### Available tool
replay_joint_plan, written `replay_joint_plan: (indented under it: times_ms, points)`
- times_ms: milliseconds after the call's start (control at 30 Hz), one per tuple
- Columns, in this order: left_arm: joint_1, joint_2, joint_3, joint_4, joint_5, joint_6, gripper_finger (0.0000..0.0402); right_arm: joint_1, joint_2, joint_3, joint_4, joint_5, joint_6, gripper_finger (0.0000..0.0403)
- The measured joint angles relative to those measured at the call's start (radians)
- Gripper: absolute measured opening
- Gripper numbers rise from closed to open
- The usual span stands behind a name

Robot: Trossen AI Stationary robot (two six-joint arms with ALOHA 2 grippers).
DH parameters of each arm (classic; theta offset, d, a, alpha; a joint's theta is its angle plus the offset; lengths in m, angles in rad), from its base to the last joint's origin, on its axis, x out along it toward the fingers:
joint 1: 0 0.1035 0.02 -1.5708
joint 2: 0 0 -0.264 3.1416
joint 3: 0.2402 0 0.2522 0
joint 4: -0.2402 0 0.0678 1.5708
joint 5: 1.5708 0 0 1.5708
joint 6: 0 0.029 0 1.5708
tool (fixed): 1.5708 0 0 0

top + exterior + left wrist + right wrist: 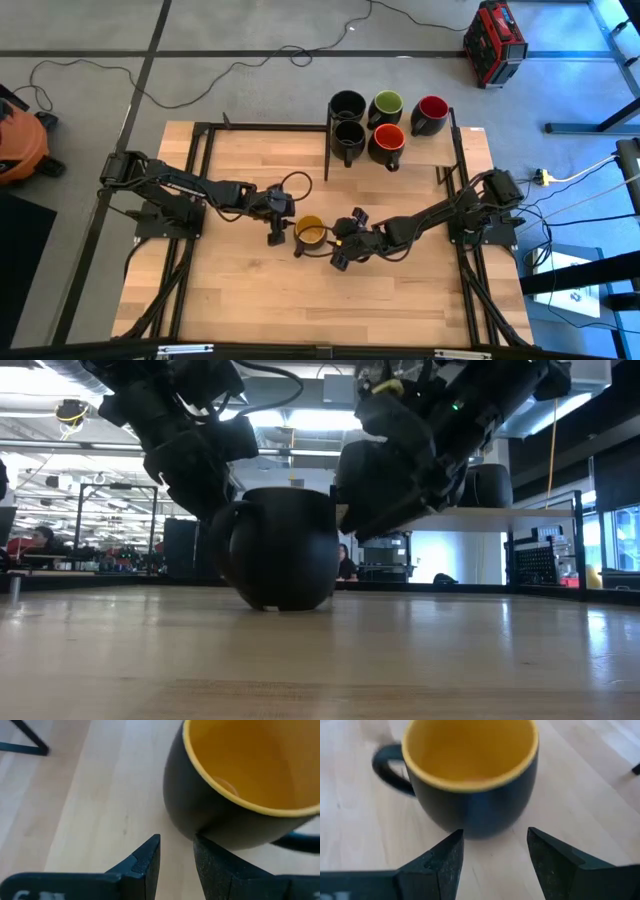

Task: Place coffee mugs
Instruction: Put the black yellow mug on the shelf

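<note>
Right wrist view: yellow-lined dark mug (470,780), upright; both tools parted, empty.

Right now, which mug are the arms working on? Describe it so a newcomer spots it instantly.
Start at the wooden table and look to its middle, where the left pincer and right pincer face each other. Between them stands one mug, upright, held by neither. Its yellow inside and its spot alone set it apart from the five mugs clustered at the far edge.
</note>
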Motion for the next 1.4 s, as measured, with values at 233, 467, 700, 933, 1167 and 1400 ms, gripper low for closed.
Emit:
replay_joint_plan:
  times_ms: [233, 467, 700, 933, 1167, 1400]
  points:
    - [-0.009, 0.0, 0.0, 0.001, 0.076, -0.008, 0.0112, -0.001, 0.001, 0.002, 0.0, 0.026, 0.0, 0.0207]
    - [-0.056, 0.0, 0.0, -0.004, 0.081, -0.01, 0.0112, -0.011, 0.001, 0.002, -0.009, 0.05, 0.0, 0.0207]
    - [-0.09, 0.0, 0.0, -0.001, 0.088, -0.036, 0.0112, -0.046, 0.001, 0.001, -0.007, 0.047, 0.0, 0.0207]
    - [-0.114, -0.003, 0.005, -0.016, 0.084, -0.049, 0.0112, -0.067, -0.032, 0.004, -0.029, -0.029, 0.001, 0.0207]
    - [-0.114, -0.096, 0.07, -0.214, 0.085, -0.084, 0.0112, 0.041, -0.134, 0.079, -0.143, -0.139, 0.037, 0.0207]
    - [-0.114, -0.191, 0.084, -0.27, 0.079, -0.092, 0.0112, 0.225, -0.083, 0.086, -0.049, 0.037, 0.142, 0.0207]
